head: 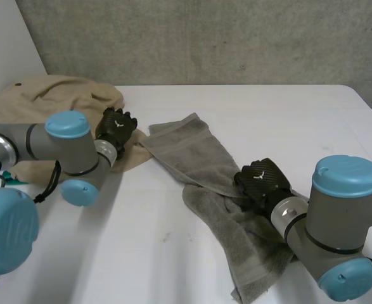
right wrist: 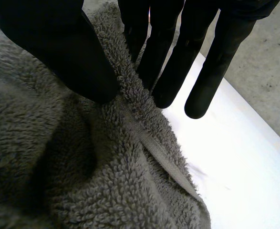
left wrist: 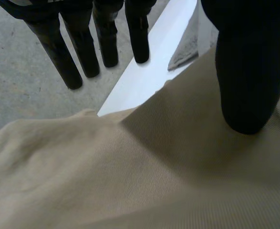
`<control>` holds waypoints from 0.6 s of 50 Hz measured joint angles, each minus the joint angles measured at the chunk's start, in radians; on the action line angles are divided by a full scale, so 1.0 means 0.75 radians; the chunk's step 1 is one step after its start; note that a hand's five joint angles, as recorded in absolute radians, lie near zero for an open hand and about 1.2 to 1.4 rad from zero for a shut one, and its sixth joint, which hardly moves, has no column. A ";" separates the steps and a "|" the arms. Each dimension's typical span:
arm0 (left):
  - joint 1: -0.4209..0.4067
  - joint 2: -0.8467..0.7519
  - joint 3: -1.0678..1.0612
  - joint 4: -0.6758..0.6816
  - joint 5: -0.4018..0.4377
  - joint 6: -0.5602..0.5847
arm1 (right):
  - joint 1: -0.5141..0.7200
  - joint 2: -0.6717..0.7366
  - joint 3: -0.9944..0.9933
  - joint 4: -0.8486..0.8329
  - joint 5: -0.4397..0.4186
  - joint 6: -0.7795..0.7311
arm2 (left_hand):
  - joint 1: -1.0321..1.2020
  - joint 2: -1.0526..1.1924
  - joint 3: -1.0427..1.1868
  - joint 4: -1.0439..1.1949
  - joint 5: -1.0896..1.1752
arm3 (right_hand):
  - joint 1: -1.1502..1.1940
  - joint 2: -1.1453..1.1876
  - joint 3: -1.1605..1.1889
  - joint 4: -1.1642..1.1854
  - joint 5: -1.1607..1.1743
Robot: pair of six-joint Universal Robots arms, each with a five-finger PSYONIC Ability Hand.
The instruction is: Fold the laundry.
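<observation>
The grey towel (head: 201, 158) is lying slantwise across the middle of the table (head: 281, 114), and it is bunching where the right robot hand (head: 262, 180) is sitting on its long edge. This hand is pinching a raised ridge of the towel's hem between its thumb (right wrist: 63, 52) and its straight fingers (right wrist: 166, 71). The left robot hand (head: 116, 126) is holding nothing. Its fingers are straight and apart, and its thumb is just over the beige cloth (head: 52, 101) at the far left corner.

I am judging that the towel needs flattening first. The pinch should be taking the hem fully, not only loose pile, and drawing it outward low over the table. No label is showing on either cloth. The white mark on the back of each hand is too small for reading.
</observation>
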 measured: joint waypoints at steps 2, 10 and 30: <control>0.003 -0.032 0.036 -0.013 -0.001 0.015 | -0.004 0.000 -0.006 0.001 0.001 -0.002 | 0.282 0.245 0.242 0.245 0.240 | 0.000 0.000 0.007 0.012 0.000; 0.060 -0.076 0.135 -0.010 -0.062 0.051 | -0.010 -0.011 -0.009 0.012 0.000 -0.002 | 1.053 1.091 1.082 1.094 1.015 | 0.000 0.000 0.007 0.016 0.000; 0.382 0.073 0.216 0.321 -0.392 0.282 | 0.012 -0.020 -0.015 0.020 -0.003 0.001 | 1.053 1.095 1.083 1.095 1.015 | 0.000 0.000 0.013 0.016 0.000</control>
